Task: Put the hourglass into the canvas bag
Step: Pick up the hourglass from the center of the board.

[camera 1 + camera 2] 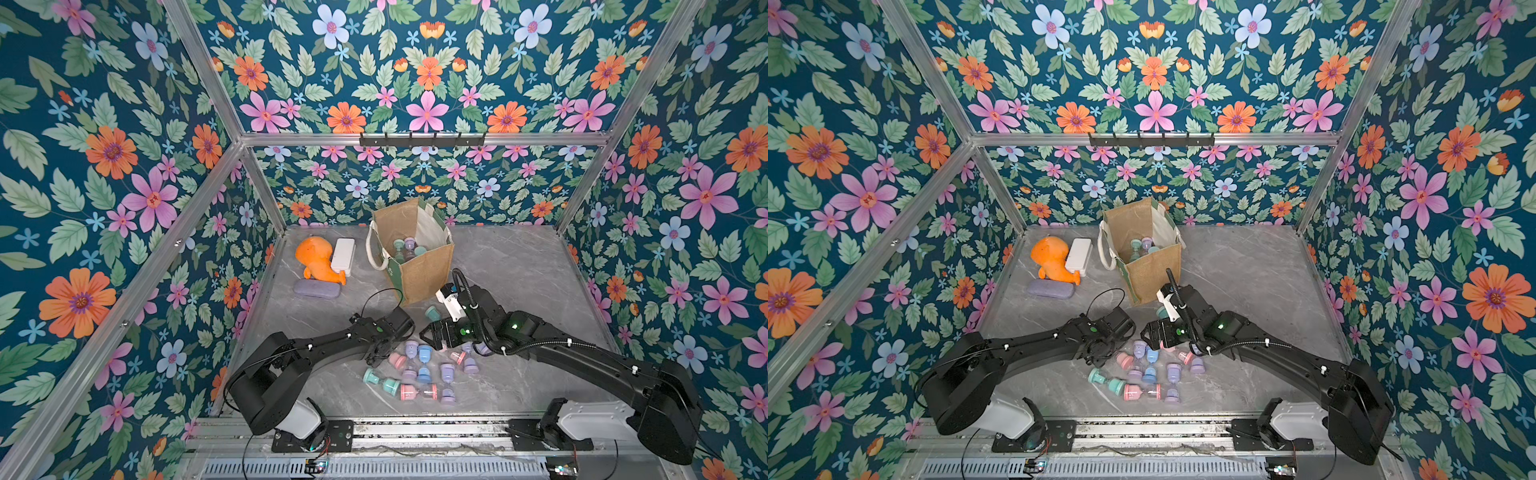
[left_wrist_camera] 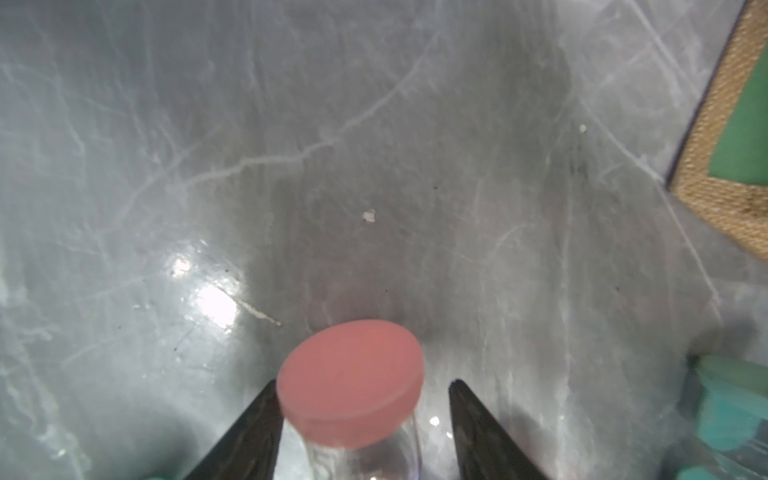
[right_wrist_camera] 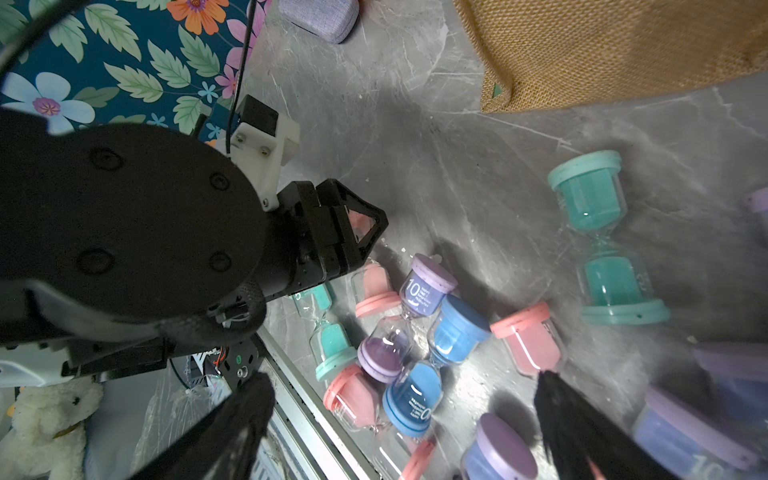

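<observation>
Near edge of the table (image 1: 519, 270): heap of hourglasses (image 1: 419, 374) in pink, blue, purple and teal, most lying on their sides.
Left gripper (image 2: 363, 384): jaws set either side of the pink hourglass (image 2: 351, 374); one finger is right against it and a gap shows at the other (so not clamped). It rests on the table.
Right gripper (image 3: 403, 376): spread wide above the heap, holding nothing.
Canvas bag (image 1: 428, 274): upright beyond the heap, mouth open, stowed hourglasses (image 1: 405, 247) inside.
Teal hourglass (image 1: 432, 312): on its side between bag and heap.
Beside the bag: orange toy (image 1: 318, 259), white box (image 1: 343, 255) and purple case (image 1: 316, 288), close together.
</observation>
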Robot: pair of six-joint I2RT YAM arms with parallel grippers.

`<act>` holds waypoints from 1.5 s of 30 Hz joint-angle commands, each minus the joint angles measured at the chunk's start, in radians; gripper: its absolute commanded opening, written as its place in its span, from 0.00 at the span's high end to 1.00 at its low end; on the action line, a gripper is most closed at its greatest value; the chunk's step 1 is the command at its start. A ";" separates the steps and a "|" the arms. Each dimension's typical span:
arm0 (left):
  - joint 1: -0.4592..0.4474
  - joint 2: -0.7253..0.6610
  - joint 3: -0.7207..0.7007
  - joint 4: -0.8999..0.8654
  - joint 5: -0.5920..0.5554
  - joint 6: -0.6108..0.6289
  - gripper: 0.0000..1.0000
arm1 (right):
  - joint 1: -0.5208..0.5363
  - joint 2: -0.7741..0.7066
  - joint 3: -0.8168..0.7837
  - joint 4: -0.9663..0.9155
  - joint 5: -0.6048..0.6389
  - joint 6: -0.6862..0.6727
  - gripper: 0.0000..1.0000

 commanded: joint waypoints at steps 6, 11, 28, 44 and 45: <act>0.001 0.042 0.018 -0.010 -0.044 -0.015 0.41 | 0.001 0.000 0.002 0.011 0.027 -0.006 0.01; 0.002 0.062 0.018 -0.007 -0.051 -0.019 0.47 | 0.001 0.004 0.007 0.008 0.032 -0.012 0.01; 0.002 0.047 0.023 0.043 -0.063 -0.013 0.60 | 0.001 -0.031 0.032 -0.025 0.077 -0.002 0.01; 0.017 -0.139 0.127 -0.131 -0.248 0.085 0.63 | -0.018 -0.094 0.209 -0.172 0.117 0.067 0.01; 0.018 -0.152 0.152 -0.156 -0.269 0.116 0.64 | -0.025 -0.092 0.232 -0.185 0.118 0.073 0.01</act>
